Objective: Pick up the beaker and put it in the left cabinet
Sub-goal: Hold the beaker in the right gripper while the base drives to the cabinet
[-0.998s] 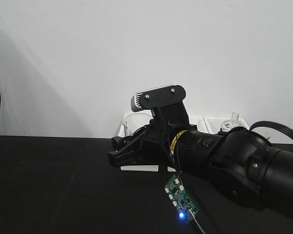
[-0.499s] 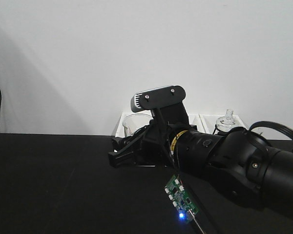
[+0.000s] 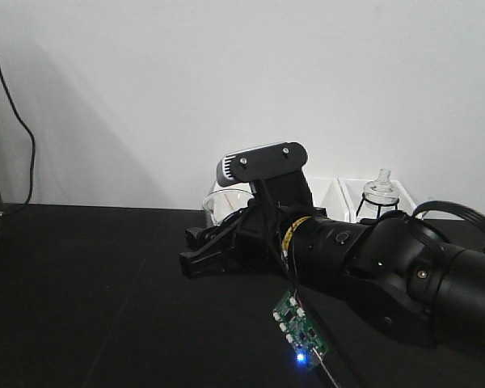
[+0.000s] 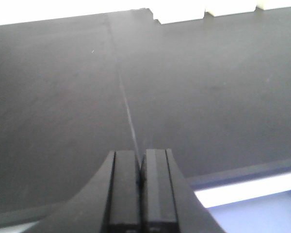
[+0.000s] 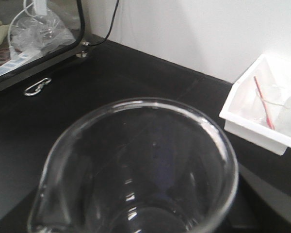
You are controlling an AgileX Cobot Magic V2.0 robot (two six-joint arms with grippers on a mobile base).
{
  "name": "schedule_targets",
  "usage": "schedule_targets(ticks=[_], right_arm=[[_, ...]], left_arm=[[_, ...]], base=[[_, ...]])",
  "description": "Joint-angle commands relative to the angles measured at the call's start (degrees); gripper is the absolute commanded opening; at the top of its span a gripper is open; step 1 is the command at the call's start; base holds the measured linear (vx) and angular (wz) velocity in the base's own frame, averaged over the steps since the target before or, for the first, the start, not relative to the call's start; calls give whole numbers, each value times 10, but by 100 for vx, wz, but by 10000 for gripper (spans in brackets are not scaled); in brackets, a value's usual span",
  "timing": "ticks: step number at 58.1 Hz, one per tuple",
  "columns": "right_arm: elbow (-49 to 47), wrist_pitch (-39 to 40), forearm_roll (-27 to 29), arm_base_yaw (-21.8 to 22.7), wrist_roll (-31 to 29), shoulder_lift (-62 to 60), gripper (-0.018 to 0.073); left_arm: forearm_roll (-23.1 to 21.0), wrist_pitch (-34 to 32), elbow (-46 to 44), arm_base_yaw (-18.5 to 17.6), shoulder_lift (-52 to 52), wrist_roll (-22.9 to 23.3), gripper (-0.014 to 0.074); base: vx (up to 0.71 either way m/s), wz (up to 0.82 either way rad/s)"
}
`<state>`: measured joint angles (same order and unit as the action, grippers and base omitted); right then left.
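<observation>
The beaker [image 5: 136, 165] is carried at the right gripper [image 3: 196, 249], clear of the black table [image 3: 89, 299]. It fills the right wrist view, mouth towards the camera, upright, with the pouring lip at the lower left. In the front view only its upper part is seen, above and behind the fingers. The jaws appear to be clamped on its wall, though the contact faces are hidden by the glass and the dark fingers.

Behind the arm, white bins [image 5: 254, 133] are lined against the wall, and a round flask [image 3: 381, 194] on a wire tripod stands in one of them. A small circuit board [image 3: 301, 327] with a blue light hangs under the forearm. A glass-fronted case [image 5: 39, 29] and a metal clip [image 5: 37, 86] lie further along the table. The left gripper [image 4: 140, 158] is held over bare table, its jaws pressed together on nothing. The left cabinet is not plainly shown.

Several risks are judged. Smooth glass may slip or tilt in a hard clamp if the arm is swung quickly. The beaker could be knocked against the case during the carry. The shelf edge could be struck, since the cabinet must be approached unseen.
</observation>
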<state>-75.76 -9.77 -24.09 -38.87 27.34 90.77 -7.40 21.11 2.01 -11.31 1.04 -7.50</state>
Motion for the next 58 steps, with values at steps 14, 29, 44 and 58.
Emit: schedule_targets(ticks=[14, 29, 44, 58], right_arm=[[-22, 44, -6, 2, -2, -24, 9], [-22, 45, -6, 2, -2, -24, 9], [-22, 45, -6, 2, -2, -24, 9], [-22, 45, -6, 2, -2, -24, 9]], left_arm=[[-6, -47, -11, -3, 6, 1, -6], [-6, -47, -11, -3, 6, 1, -6], [-6, -47, -11, -3, 6, 1, -6], [-6, -47, -11, -3, 6, 1, -6]], base=[[-18, 16], [-14, 37], [-12, 59], [-12, 75]])
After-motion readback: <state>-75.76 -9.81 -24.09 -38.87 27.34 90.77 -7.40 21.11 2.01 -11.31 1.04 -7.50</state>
